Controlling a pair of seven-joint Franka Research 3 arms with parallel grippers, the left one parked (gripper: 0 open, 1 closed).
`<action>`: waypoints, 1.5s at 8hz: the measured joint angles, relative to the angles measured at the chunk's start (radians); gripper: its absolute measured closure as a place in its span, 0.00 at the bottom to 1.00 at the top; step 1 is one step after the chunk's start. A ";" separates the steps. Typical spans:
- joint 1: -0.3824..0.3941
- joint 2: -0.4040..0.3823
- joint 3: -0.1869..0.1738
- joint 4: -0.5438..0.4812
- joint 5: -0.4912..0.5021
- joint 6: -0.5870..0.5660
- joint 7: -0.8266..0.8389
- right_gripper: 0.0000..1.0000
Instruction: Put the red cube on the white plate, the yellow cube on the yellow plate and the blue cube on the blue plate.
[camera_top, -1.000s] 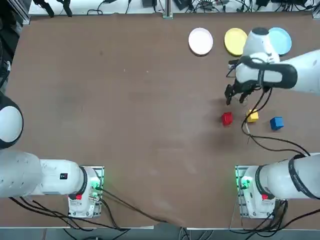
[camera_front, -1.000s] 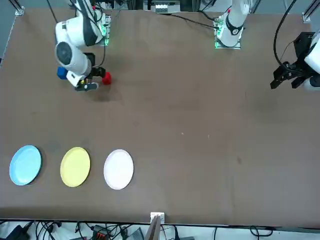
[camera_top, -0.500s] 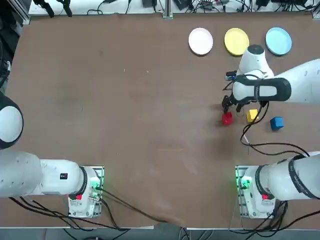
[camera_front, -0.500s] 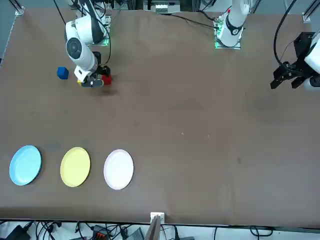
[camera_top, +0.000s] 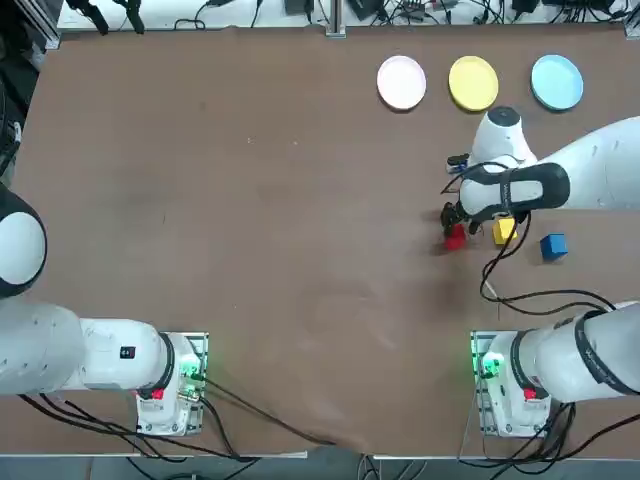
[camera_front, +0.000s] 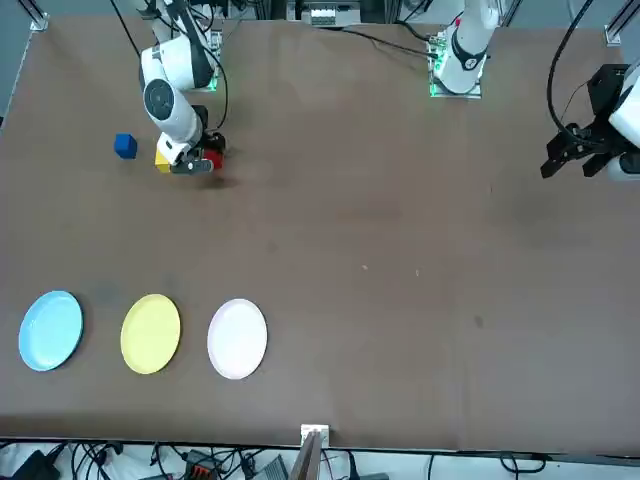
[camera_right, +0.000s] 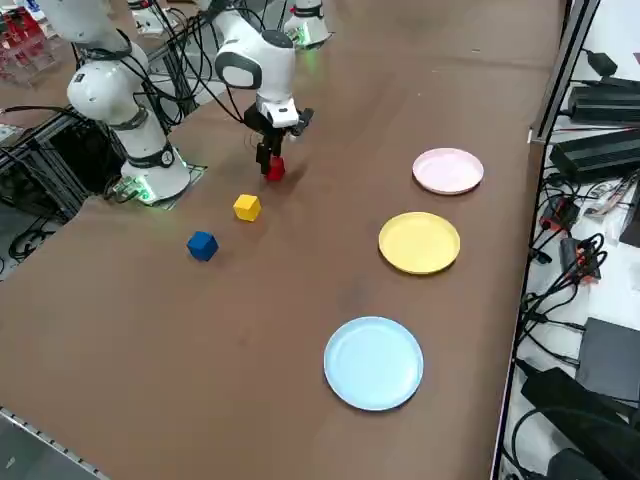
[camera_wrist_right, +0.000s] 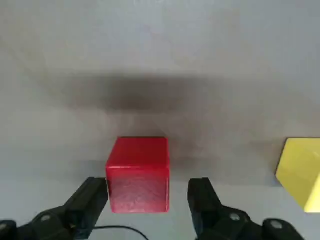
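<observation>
Claw (camera_wrist_right: 145, 200) wide around red cube (camera_wrist_right: 138, 173)

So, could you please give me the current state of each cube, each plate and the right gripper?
red cube: on the table, between the open fingers
yellow cube: on the table, untouched
blue cube: on the table, untouched
white plate: empty
yellow plate: empty
blue plate: empty
right gripper: open, straddling the red cube

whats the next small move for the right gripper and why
Probably close the fingers. The right gripper is open with the red cube between its fingers, a gap showing only on the right side, and the cube sits on the table. Gripping comes before carrying it to the white plate.
</observation>
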 joint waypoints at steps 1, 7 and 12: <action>0.001 0.013 0.000 0.000 0.000 0.015 0.001 0.02; 0.023 0.069 0.000 0.000 0.000 0.074 0.027 0.30; -0.025 -0.034 -0.037 0.224 0.000 -0.125 0.029 0.30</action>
